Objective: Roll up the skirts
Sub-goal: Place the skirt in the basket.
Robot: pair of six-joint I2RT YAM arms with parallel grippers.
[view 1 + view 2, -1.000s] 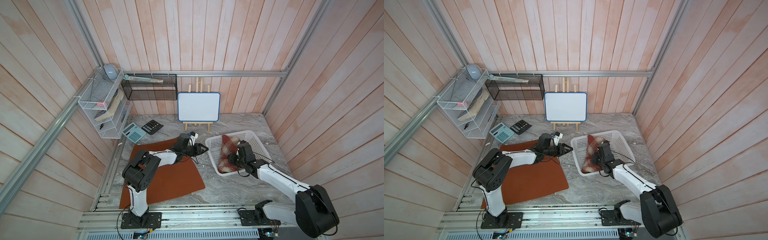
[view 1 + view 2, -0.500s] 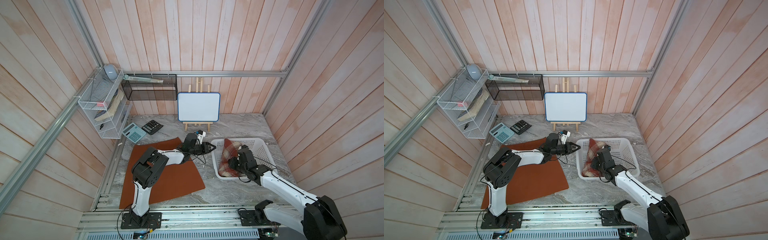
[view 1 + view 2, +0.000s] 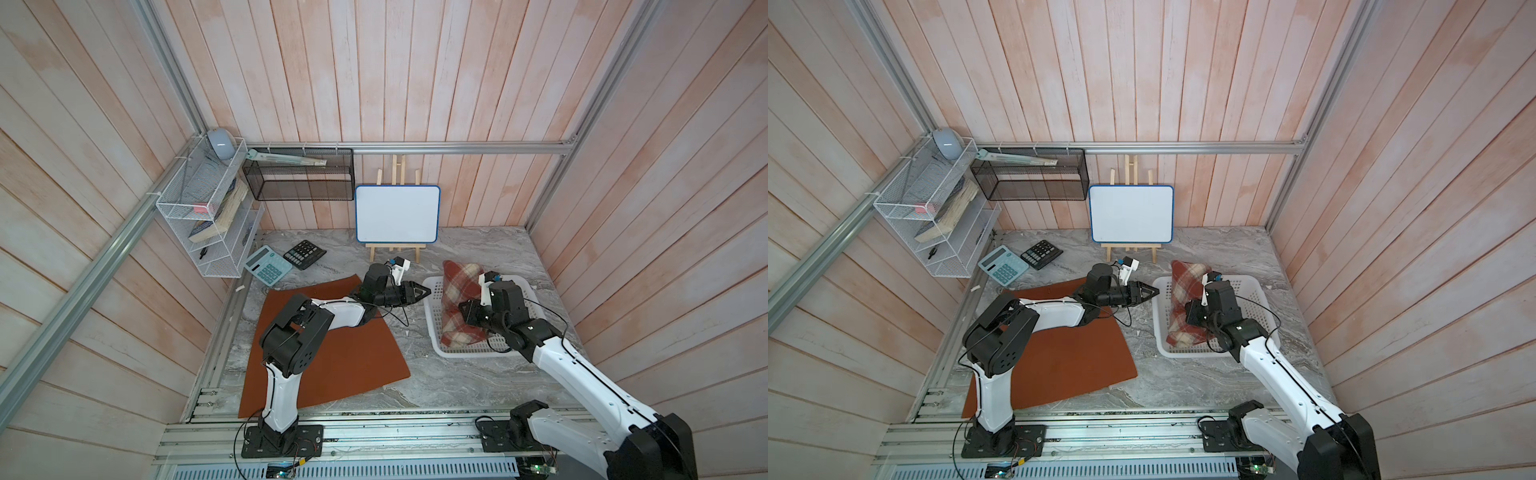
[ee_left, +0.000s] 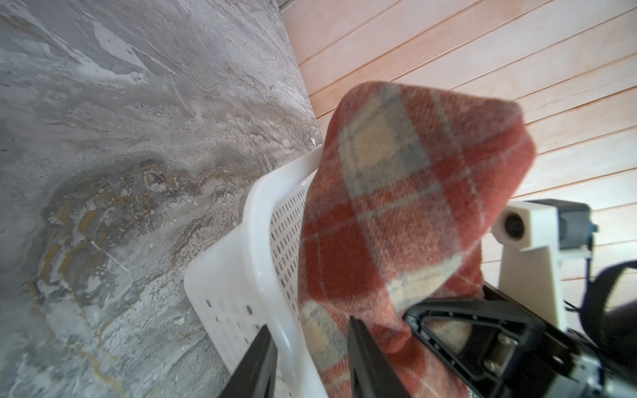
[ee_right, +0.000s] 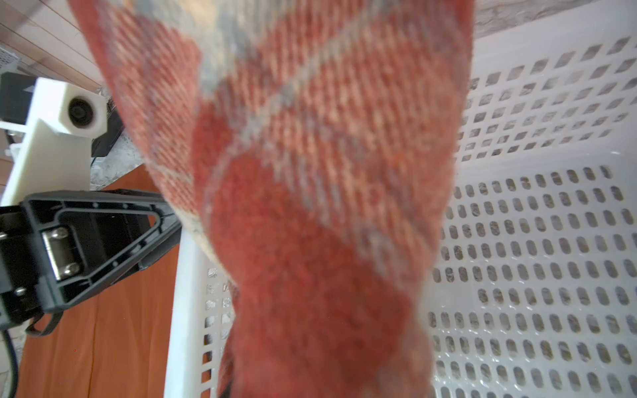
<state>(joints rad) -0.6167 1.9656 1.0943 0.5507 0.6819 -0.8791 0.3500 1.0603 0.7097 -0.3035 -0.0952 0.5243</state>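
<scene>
The plaid skirt (image 3: 459, 282) (image 3: 1185, 282), rolled into a thick bundle, lies lengthwise in the white basket (image 3: 469, 353) (image 3: 1187, 353). Its far end rises over the back rim. My right gripper (image 3: 467, 313) (image 3: 1192, 311) is shut on the roll's middle; in the right wrist view the cloth (image 5: 310, 172) hides the fingers. My left gripper (image 3: 426, 291) (image 4: 310, 334) is held part open at the basket's left rim (image 4: 255, 213), not gripping it. The rust-orange skirt (image 3: 353, 357) (image 3: 1067, 353) lies flat under the left arm.
Two calculators, a teal one (image 3: 268, 266) and a black one (image 3: 304, 254), lie at the back left of the marble table. A whiteboard on an easel (image 3: 397, 214) stands at the back wall. Wire shelves (image 3: 208, 216) and a black mesh shelf (image 3: 299, 178) hang on the walls.
My left gripper moved slightly right and up at the basket's rim and narrowed its jaws a little. The basket turned squarer. The plaid roll's far end rose.
</scene>
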